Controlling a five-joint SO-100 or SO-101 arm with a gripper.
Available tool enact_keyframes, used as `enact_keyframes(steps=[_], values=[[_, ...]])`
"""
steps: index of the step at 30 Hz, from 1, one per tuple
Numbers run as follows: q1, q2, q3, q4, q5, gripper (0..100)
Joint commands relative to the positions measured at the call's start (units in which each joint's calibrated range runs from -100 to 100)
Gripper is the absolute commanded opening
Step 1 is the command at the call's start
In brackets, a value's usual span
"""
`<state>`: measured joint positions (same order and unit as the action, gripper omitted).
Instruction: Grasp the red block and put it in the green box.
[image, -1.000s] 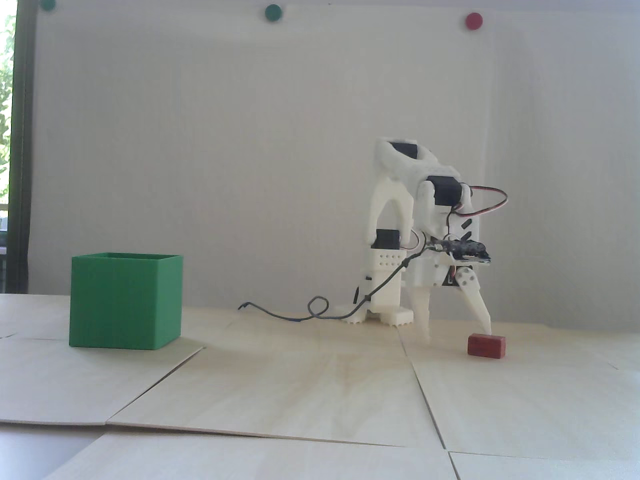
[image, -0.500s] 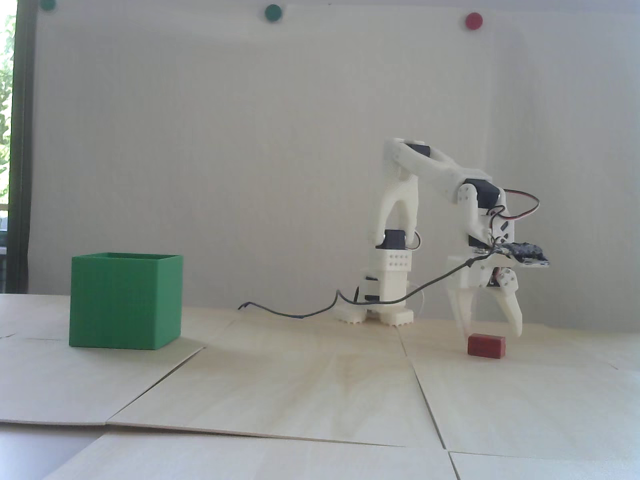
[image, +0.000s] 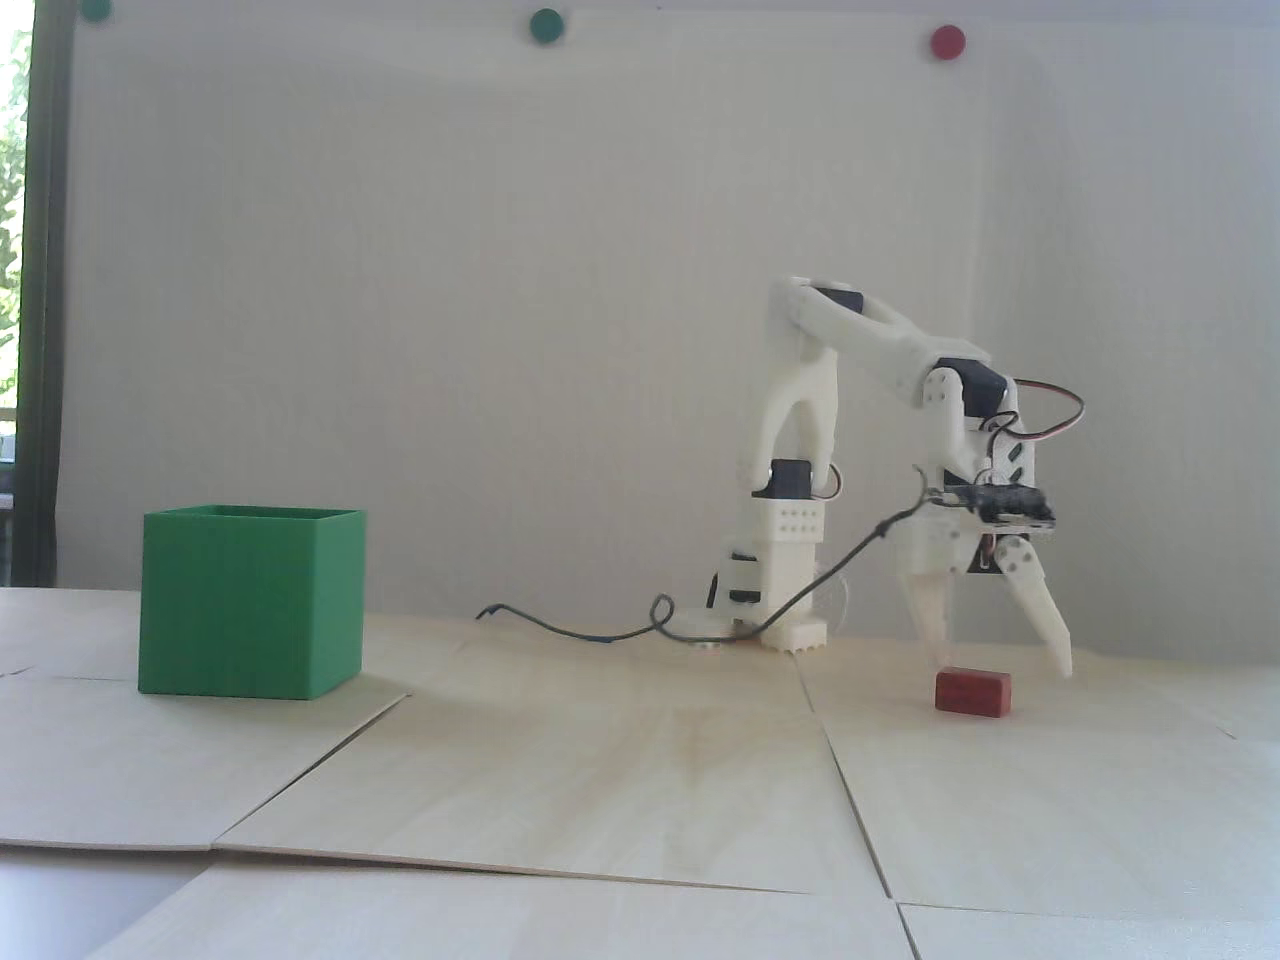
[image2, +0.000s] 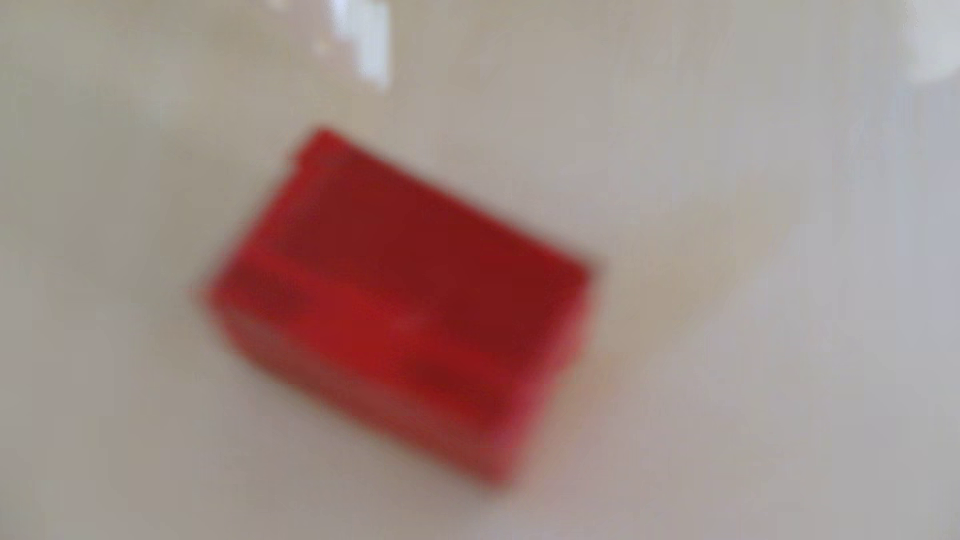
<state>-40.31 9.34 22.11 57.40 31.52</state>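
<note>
The white pincer (image: 1002, 663) hangs wide open right over the red block (image: 973, 692), one finger on each side and not touching it. The block sits on the pale wooden surface (image: 640, 780). Far to the left in the fixed view stands the green box (image: 250, 603). The wrist view shows the block (image2: 400, 306) big and blurry.

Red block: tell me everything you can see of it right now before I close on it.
The red block is a small dark-red rectangular brick, wider than tall, opaque, with flat faces. It lies flat on the pale wooden table, far to the right of the green box in the fixed view. The open gripper hangs over it, fingers spread on either side, seemingly not touching. The wrist view shows it blurred and turned at an angle.
</note>
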Motion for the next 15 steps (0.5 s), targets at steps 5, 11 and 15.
enact_keyframes(steps=[5, 11, 15], values=[[7.22, -1.25, -4.19, 5.58, -18.4, 34], [9.79, -1.17, -4.19, 5.5, -18.76, 34], [9.88, -1.17, -4.19, 5.5, -18.5, 34]])
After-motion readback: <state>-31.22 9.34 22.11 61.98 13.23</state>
